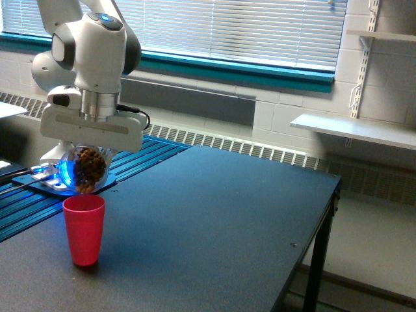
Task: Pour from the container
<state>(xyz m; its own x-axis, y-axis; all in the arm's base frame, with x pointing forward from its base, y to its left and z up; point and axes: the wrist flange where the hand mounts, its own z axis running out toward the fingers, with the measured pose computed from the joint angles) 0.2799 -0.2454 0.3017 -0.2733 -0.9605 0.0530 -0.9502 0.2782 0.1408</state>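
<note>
**A:** In the exterior view, your gripper [89,158] is clamped on the container [88,170], the clear jar with the brown pieces showing through its wall. It hangs in the air just above the red cup [84,230], which stands upright on the table [214,221] near the exterior view's left. The jar looks turned onto its side, though I cannot make out which way its mouth faces.

**B:** So how should you handle the pour?

**A:** My judgement: get the jar's mouth over the cup's opening before you tilt further. The cup is about as narrow as the jar, so you have little margin. Rotate slowly; nuggets tend to hold and then let go in a clump, and a sudden rush could overshoot the rim or knock a light plastic cup over. Stay low above it, but do not touch it.

**B:** And the surface?

**A:** The table is dark, flat and matte, bare apart from the cup. Any spilled pieces would likely bounce and scatter on it. Beside it, at the exterior view's left, blue ribbed rails [140,156] run back, with a base glowing blue [62,179] behind the jar.

**B:** The room?

**A:** Closed blinds [234,26] over a teal sill [234,70], a long radiator grille [247,148] along the block wall, and white shelves [354,130] at the exterior view's right.
</note>
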